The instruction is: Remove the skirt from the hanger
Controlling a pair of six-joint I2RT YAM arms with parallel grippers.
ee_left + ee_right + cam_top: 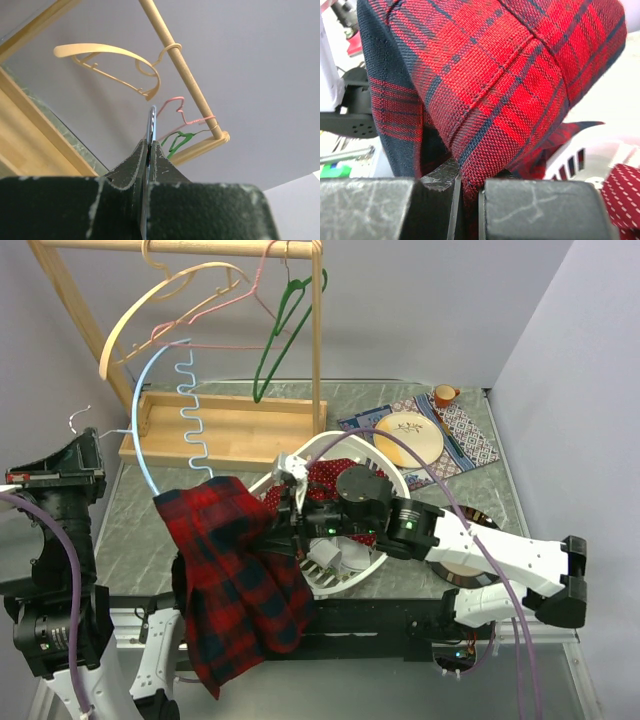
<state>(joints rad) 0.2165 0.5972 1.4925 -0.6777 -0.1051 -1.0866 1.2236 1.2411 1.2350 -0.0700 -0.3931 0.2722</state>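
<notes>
A red and navy plaid skirt [235, 575] hangs from a light blue hanger [140, 455] with a wavy bar, draping over the table's near edge. My left gripper [86, 437] at the far left is shut on the hanger's thin wire, which shows between the pads in the left wrist view [151, 120]; the gripper [150, 142] points up at the rack. My right gripper [288, 527] is shut on a fold of the skirt at its right edge, beside the basket. In the right wrist view the skirt [510, 75] fills the frame and is pinched between the gripper [469, 176] pads.
A white laundry basket [345, 582] with red dotted cloth [340, 476] sits under my right arm. A wooden rack [235, 428] at the back holds tan, pink and green hangers [275, 335]. A plate [408, 438] on a patterned mat and a small cup [445, 393] lie at the back right.
</notes>
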